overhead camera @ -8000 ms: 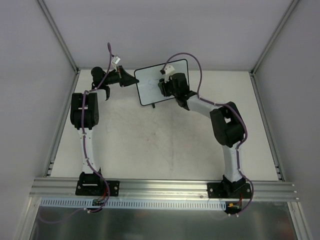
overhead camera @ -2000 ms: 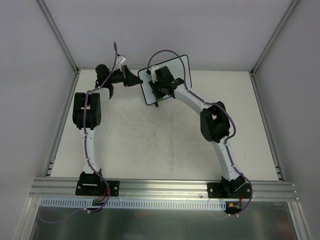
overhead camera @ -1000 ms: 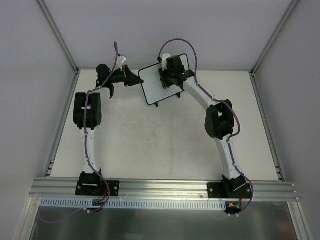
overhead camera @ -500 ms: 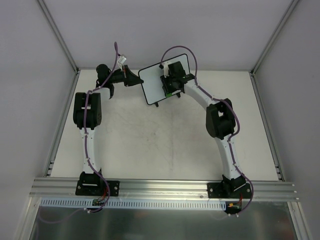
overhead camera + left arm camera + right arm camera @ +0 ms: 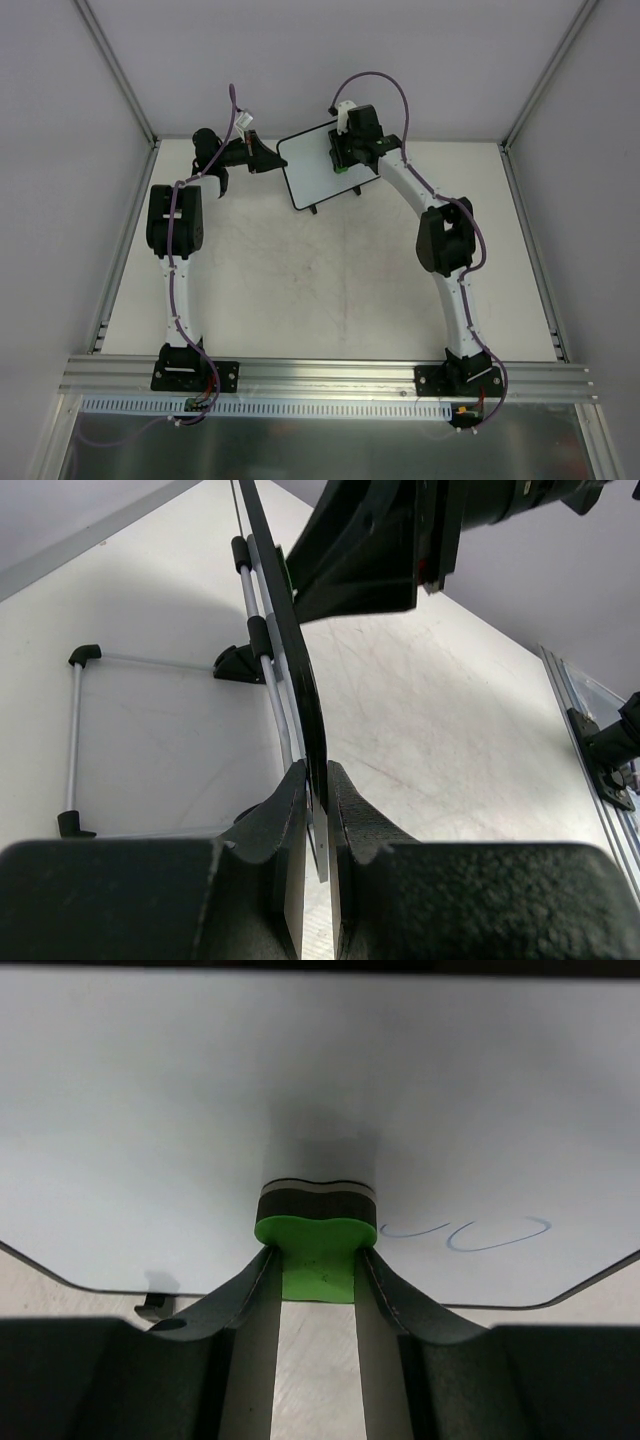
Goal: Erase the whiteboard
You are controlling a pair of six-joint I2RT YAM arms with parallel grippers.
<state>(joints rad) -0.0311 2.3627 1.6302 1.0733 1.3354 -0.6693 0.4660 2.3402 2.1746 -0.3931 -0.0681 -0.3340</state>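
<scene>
No brand or label anywhere. The only writing is a few blue looping strokes (image 5: 466, 1232) low on the right of the whiteboard (image 5: 180, 1100); they do not read as letters.

The whiteboard sits at the far middle of the table (image 5: 330, 290), tilted up, near the back wall. Left gripper (image 5: 317, 780) is closed narrow on the board's black edge, one finger on each face. Right gripper (image 5: 316, 1260) is clamped on a green eraser (image 5: 318, 1245), whose dark felt layer is pressed flat on the white face, just left of the blue strokes and near the bottom edge.

Around it: an aluminium rail (image 5: 330, 372) runs along the near edge with both arm bases on it, and purple cables run along the arms. Nothing stands between the eraser and the strokes.

View differences:
- The top view shows the right wrist covering the board's right part, so the strokes and eraser contact are hidden there. Two small black feet show at the lower edge.
- The left wrist view shows the board edge-on, with a wire stand (image 5: 75, 730) lying on the table behind it and the right arm's black body on the other side.
- The right wrist view alone shows the writing and one foot (image 5: 150, 1308).

Cannot tell whether the board's feet touch the table.
</scene>
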